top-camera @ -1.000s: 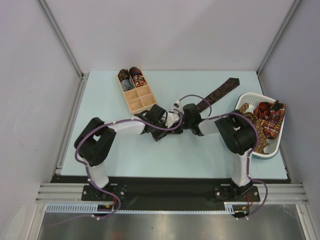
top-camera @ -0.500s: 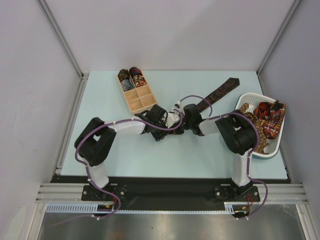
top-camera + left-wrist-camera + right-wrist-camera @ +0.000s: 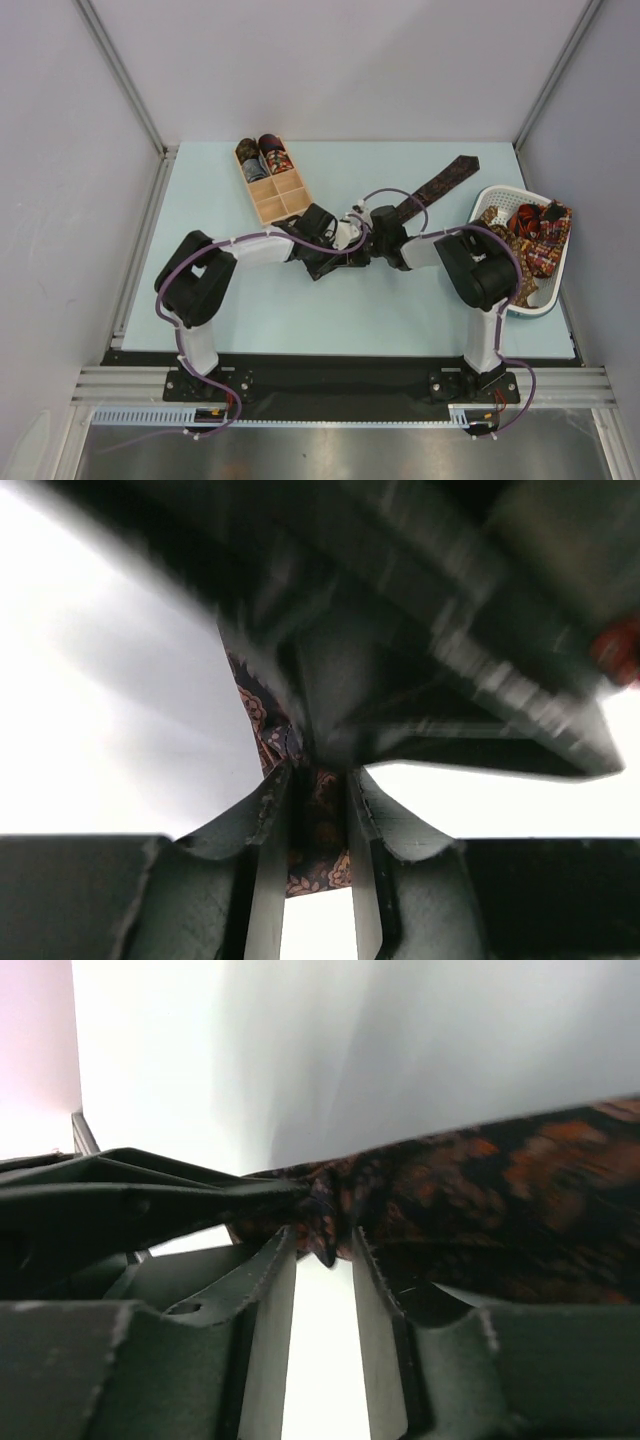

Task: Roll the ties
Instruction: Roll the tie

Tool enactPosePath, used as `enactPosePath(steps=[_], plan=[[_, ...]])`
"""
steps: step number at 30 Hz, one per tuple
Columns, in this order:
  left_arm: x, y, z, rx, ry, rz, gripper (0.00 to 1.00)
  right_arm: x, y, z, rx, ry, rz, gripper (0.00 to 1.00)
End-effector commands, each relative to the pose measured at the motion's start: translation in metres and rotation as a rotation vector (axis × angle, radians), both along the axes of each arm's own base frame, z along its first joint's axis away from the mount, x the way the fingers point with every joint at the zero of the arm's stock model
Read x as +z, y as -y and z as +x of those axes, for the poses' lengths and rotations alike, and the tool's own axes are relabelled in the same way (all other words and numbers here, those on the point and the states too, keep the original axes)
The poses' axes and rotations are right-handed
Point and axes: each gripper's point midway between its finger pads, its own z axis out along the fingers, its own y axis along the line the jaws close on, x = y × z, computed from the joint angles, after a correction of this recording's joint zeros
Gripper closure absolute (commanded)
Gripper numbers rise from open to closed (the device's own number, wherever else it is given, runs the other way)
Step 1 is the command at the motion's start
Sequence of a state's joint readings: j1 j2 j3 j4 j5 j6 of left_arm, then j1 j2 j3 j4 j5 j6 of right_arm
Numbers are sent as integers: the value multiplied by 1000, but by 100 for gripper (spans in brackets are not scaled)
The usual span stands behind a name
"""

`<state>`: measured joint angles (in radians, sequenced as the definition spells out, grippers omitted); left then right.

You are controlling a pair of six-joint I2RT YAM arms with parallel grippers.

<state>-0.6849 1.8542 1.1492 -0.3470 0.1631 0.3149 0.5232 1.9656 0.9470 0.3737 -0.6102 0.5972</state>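
A dark maroon patterned tie (image 3: 440, 185) lies stretched on the pale table, its pointed end at the back right. Its near end runs under both grippers at the table's middle. My left gripper (image 3: 352, 240) is shut on the tie's narrow end, with patterned fabric (image 3: 318, 825) pinched between its fingers. My right gripper (image 3: 368, 238) faces it, touching tip to tip, and is opening around the same bunched fabric (image 3: 325, 1222). Four rolled ties (image 3: 262, 157) sit in the wooden box (image 3: 272, 181). More loose ties (image 3: 528, 240) lie piled in the white basket (image 3: 495, 195).
The wooden compartment box stands just behind and to the left of the left gripper. The white basket is at the right table edge, beside the right arm's elbow. Metal frame posts rise at the back corners.
The left arm has pushed slightly right and forward, bringing its gripper tighter against the right gripper. The tie and right arm have barely moved.
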Motion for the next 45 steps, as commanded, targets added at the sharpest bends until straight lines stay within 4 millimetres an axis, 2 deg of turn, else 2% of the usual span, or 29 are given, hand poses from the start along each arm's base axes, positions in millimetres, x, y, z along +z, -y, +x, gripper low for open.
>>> enactPosePath(steps=[1,3,6,8,9,11,12,14,15,16,17,18,19,23,26,29,30,32,33,34,35,36,37,38,39,40,41,43,45], plan=[[0,1,-2,-8,-26,-3,69,24,20,15,-55,68,9,65],[-1,0,-1,-5,-25,3,69,38,33,24,-95,101,22,62],[0,-1,-1,1,-27,7,69,39,59,30,-185,111,-8,61],[2,-3,1,9,-17,17,69,31,71,20,-214,95,-32,63],[2,-4,1,10,-16,20,69,39,76,21,-241,127,-38,63],[3,-3,2,12,-13,17,68,32,86,6,-253,136,-83,63],[3,-3,2,12,-15,19,68,49,92,7,-289,199,-94,63],[3,-3,2,14,-17,20,68,50,95,-10,-290,234,-142,63],[3,-3,1,11,-22,19,68,46,105,-16,-330,261,-194,63],[2,-3,1,13,-24,19,68,64,107,-20,-349,320,-193,62],[3,-2,1,13,-26,17,68,67,98,-36,-310,360,-221,62],[2,-2,1,11,-28,19,68,61,107,-40,-351,389,-279,62],[2,-2,0,9,-30,19,68,74,105,-48,-352,440,-275,63],[2,0,-2,7,-39,14,67,79,90,-86,-295,597,-380,64],[2,-1,-2,15,-41,15,67,76,78,-111,-240,696,-466,66],[0,-1,-3,19,-52,20,67,74,64,-122,-185,803,-559,65],[-1,-2,-4,21,-57,22,67,74,49,-140,-129,846,-560,64],[0,-1,-4,24,-65,21,67,80,29,-145,-68,935,-607,64],[-2,-1,-4,27,-69,24,67,60,19,-157,18,967,-677,64],[-1,-1,-5,33,-82,25,67,71,3,-156,29,1008,-696,64],[-1,0,-6,33,-88,24,67,70,-2,-156,37,1035,-745,65],[-3,0,-7,35,-100,26,67,48,-5,-157,99,1047,-847,66],[-1,2,-6,38,-103,20,67,46,-14,-160,119,1069,-874,66],[-2,1,-8,40,-113,28,67,56,-30,-157,95,1080,-876,67],[-2,0,-8,42,-115,31,67,52,-32,-156,117,1079,-923,67],[-4,-1,-8,49,-122,40,67,34,-30,-150,152,1067,-1010,66],[-4,-1,-8,51,-123,42,67,47,-48,-143,118,1063,-998,66],[-3,0,-7,52,-125,42,67,27,-47,-134,175,1028,-1109,64],[-5,-2,-9,58,-139,55,67,33,-58,-120,167,1017,-1164,62]])
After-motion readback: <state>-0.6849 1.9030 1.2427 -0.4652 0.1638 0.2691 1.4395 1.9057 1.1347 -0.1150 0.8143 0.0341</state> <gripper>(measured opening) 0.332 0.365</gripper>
